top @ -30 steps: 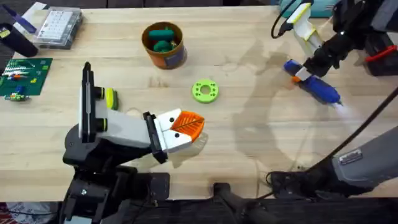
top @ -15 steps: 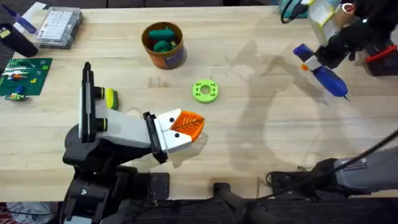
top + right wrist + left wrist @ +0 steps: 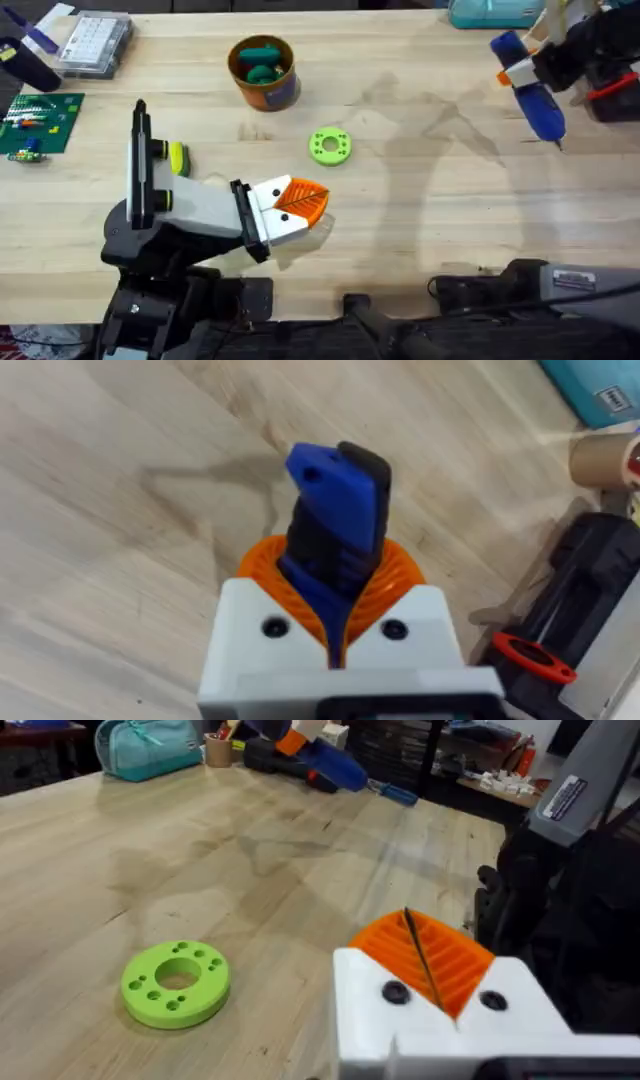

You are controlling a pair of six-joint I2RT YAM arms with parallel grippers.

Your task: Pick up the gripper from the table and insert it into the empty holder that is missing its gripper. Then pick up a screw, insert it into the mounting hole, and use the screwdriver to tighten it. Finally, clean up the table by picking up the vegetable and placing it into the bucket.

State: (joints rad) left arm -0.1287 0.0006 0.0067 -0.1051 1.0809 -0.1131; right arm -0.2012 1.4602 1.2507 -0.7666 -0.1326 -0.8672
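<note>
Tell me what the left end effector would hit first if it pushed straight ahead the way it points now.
Probably nothing nearby: the left end effector points right across bare wooden table. The bright green plastic ring with holes lies off to one side of that line, though depth is uncertain.

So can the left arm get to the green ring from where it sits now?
Probably yes. The left gripper is shut with nothing in it, and only bare table lies between it and the green ring; the right gripper holds the screwdriver far off.
</note>
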